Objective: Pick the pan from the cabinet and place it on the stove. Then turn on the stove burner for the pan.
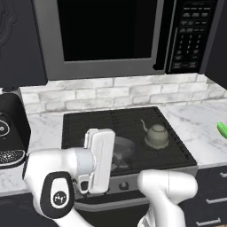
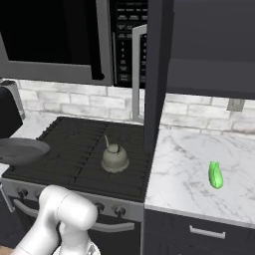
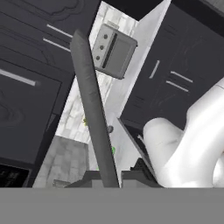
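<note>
One pan [image 2: 20, 149] hangs at the left edge of the right base view, its handle [image 3: 94, 118] pinched by the tool [image 3: 109, 177], over the stove [image 2: 74, 149] beside a kettle [image 2: 115, 158].

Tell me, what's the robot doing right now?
Gripper shut on pan handle. Pan at stove's left front. Kettle sits on stove's right side.

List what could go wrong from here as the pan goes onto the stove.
1. The gripper is shut on only the thin handle of the pan, so the pan could swing or slip.
2. The pan hangs at the left front edge of the stove; released there, it might tip off.
3. The kettle sits on the grates; a wide swing right could knock it.
</note>
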Robot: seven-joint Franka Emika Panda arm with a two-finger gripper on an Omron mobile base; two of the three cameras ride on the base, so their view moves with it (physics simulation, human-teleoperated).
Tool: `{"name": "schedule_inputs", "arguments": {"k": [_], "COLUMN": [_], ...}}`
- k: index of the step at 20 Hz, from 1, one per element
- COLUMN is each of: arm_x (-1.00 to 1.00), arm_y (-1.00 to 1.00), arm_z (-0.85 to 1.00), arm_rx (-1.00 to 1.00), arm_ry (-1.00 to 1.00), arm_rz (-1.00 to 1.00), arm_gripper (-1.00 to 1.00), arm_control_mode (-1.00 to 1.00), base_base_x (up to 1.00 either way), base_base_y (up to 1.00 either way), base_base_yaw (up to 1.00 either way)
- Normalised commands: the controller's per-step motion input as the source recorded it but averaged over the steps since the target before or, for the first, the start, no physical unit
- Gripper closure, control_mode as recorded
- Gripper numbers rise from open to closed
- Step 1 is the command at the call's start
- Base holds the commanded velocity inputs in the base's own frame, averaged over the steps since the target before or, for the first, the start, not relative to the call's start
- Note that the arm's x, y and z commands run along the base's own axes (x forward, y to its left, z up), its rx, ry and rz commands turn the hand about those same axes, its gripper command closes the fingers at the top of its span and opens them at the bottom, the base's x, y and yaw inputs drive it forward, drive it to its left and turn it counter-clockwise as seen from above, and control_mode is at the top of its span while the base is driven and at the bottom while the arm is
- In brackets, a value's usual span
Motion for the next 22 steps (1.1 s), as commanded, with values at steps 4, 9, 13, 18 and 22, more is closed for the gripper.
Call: {"name": "schedule_inputs", "arguments": {"k": [4,9,13,18,22], "arm_x": [0.23,0.32,0.36,0.41,0.43], "arm_y": [-0.41,-0.43,-0.40,-0.51,-0.54], "arm_z": [-0.18,-0.32,-0.35,-0.41,-0.53], "arm_rx": [0.07,0.05,0.05,0.07,0.08], "arm_ry": [-0.23,-0.25,-0.33,-0.35,-0.33], "arm_rz": [0.16,0.24,0.29,0.32,0.35], "arm_gripper": [1.00,1.00,1.00,1.00,1.00], "arm_control_mode": [-1.00,-1.00,-1.00,-1.00,-1.00], "base_base_x": [0.00,0.00,0.00,0.00,0.00], "base_base_y": [0.00,0.00,0.00,0.00,0.00], "base_base_yaw": [0.00,0.00,0.00,0.00,0.00]}}
